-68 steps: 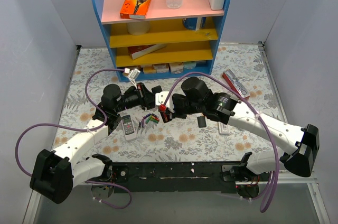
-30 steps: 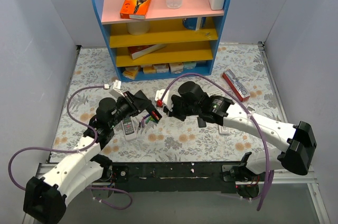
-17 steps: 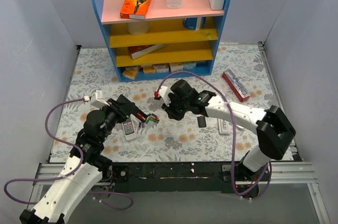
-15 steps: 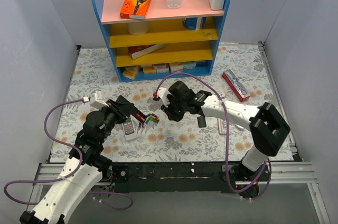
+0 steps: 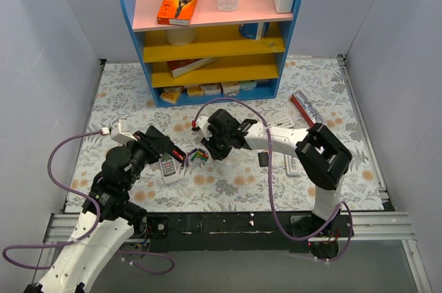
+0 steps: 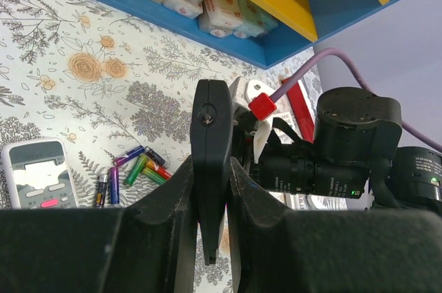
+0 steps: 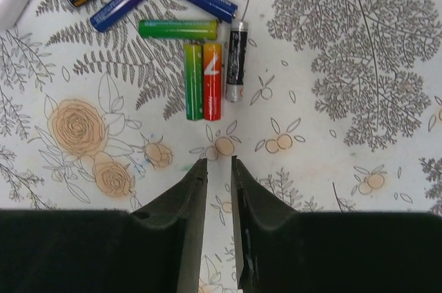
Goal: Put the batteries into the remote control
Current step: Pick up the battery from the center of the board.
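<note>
The batteries (image 7: 186, 51) lie loose on the floral mat, several cells in green, red, purple and black; they also show in the top view (image 5: 198, 156) and in the left wrist view (image 6: 135, 168). My left gripper (image 6: 210, 163) is shut on the slim black remote control (image 6: 210, 127), held on edge above the mat just left of the batteries (image 5: 178, 155). My right gripper (image 7: 218, 162) points down at the mat just short of the red and green cells, jaws a narrow gap apart with nothing between them; it shows in the top view (image 5: 208, 150).
A grey-white remote (image 5: 168, 167) lies left of the batteries. A small black piece (image 5: 262, 159), a white remote (image 5: 293, 165) and a red-edged box (image 5: 304, 108) lie to the right. The blue shelf unit (image 5: 207, 30) stands at the back.
My left arm has swung left. My right gripper has come down over the batteries. My left gripper has drawn back towards me, still holding the black remote.
</note>
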{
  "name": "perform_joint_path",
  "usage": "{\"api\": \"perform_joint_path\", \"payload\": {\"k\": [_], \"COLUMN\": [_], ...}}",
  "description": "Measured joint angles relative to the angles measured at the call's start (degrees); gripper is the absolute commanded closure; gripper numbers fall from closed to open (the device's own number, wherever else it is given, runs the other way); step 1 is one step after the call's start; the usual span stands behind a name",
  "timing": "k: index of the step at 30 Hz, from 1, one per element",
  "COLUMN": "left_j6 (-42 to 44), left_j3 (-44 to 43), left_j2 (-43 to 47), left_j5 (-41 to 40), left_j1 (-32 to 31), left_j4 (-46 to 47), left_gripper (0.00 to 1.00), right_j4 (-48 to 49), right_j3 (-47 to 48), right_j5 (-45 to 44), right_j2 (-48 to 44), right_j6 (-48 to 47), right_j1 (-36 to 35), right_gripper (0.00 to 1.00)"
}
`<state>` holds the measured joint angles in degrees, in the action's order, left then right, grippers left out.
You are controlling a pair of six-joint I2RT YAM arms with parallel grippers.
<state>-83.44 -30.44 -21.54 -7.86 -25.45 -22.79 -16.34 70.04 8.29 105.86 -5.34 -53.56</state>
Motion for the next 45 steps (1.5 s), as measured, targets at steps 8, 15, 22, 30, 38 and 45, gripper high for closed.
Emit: {"api": "perform_joint_path", "payload": {"k": [8, 15, 22, 30, 38, 45], "left_j6": [0.28, 0.66, 0.76, 0.76, 0.76, 0.98], "left_j3": [-0.42, -0.92, -1.25, -1.25, -1.25, -1.25], "left_j2": [0.02, 0.00, 0.00, 0.00, 0.00, -0.07], "left_j5": [-0.33, -0.33, -0.31, -0.31, -0.31, -0.28], "left_j1": [0.00, 0.00, 0.00, 0.00, 0.00, 0.00], "left_j4": [-1.33, -2.25, -2.49, -2.49, -2.49, -2.40], "left_gripper": [1.00, 1.00, 1.00, 1.00, 1.00, 1.00], "right_j4": [2.51, 3.28, 3.26, 3.28, 4.09, 3.72], "right_j3": [2.54, 2.86, 4.02, 4.46, 5.38, 4.63], "right_j5": [-1.11, -2.64, -3.50, -4.09, -5.86, -7.72], "right_j2": [3.13, 5.01, 5.70, 6.73, 7.67, 6.91], "right_j6": [2.97, 4.07, 3.89, 3.65, 2.69, 0.55], "right_j1": [-1.22, -1.33, -2.32, -3.32, -3.91, -4.61], "right_gripper": [0.71, 0.71, 0.71, 0.71, 0.75, 0.99]}}
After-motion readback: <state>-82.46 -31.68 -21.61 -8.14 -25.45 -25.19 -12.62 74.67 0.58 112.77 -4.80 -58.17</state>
